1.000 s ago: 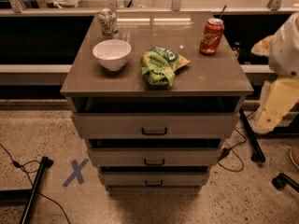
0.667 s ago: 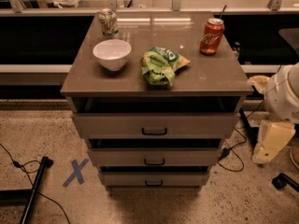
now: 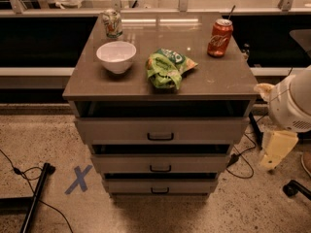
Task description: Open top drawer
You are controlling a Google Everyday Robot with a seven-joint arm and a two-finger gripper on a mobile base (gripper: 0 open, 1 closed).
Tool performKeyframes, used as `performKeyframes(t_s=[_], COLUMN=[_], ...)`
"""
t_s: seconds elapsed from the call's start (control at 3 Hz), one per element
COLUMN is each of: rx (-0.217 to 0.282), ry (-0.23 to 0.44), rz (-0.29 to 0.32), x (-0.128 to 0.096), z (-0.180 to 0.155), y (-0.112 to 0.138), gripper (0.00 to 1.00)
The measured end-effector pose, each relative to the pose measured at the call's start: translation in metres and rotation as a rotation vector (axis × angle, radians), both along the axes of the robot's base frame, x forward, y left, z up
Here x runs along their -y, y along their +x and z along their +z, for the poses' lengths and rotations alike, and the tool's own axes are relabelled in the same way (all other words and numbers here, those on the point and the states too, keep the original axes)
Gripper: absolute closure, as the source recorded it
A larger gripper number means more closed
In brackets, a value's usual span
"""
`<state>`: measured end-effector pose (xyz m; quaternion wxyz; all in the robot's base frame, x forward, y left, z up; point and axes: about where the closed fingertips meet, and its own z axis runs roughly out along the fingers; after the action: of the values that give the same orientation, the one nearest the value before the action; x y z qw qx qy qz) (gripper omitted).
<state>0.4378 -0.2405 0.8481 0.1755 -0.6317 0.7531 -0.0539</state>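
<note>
The top drawer [image 3: 160, 129] is the widest grey-beige front of the three, just under the cabinet's brown top, with a small dark handle [image 3: 160, 137] at its centre. A dark gap shows between the cabinet top and this front. My gripper [image 3: 276, 150] is the cream-coloured piece hanging below the white arm joint [image 3: 293, 102], to the right of the cabinet. It is level with the drawers, well away from the handle, and holds nothing that I can see.
Two narrower drawers [image 3: 160, 165] sit below. On the cabinet top [image 3: 218, 79] are a white bowl [image 3: 116, 56], a green chip bag [image 3: 167, 68], a red soda can [image 3: 219, 38] and a second can [image 3: 112, 23]. Blue tape X [image 3: 78, 179], cables and a black pole lie on the floor.
The arm has dropped from beside the cabinet top's right edge to drawer height, the cream piece swinging down and slightly left. The drawers and the things on top have not moved.
</note>
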Motion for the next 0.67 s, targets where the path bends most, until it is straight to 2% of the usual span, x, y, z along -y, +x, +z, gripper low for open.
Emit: performKeyframes(t_s=[0.33, 0.67], rx=[0.029, 0.068], ry=[0.023, 0.005], rz=[0.007, 0.038], x=[0.000, -0.011], z=[-0.030, -0.073], y=[0.009, 0.021], gripper=[0.00, 0.00])
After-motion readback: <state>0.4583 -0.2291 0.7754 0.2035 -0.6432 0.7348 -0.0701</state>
